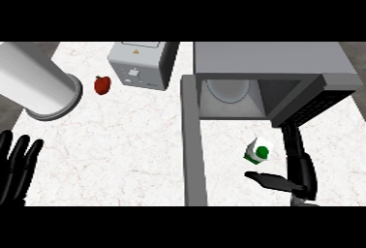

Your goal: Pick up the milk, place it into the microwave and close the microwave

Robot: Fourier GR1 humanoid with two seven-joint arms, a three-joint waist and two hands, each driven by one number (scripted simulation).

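A small white milk carton (256, 151) with a green label stands on the counter in front of the microwave (271, 72). The microwave's door (193, 145) hangs wide open, swung out toward me at the left of the carton, and a pale plate shows inside the cavity. My right hand (297, 177) is open just right of and below the carton, fingers straight up alongside it and thumb stretched out to the left beneath it, with a small gap to the carton. My left hand (16, 167) rests open at the lower left edge, fingers up.
A grey toaster (139, 65) stands at the back centre. A red pepper (103, 85) lies left of it. A large white cylinder (36, 82) lies tilted at the back left. Bare marble counter (121, 145) spreads between the left hand and the door.
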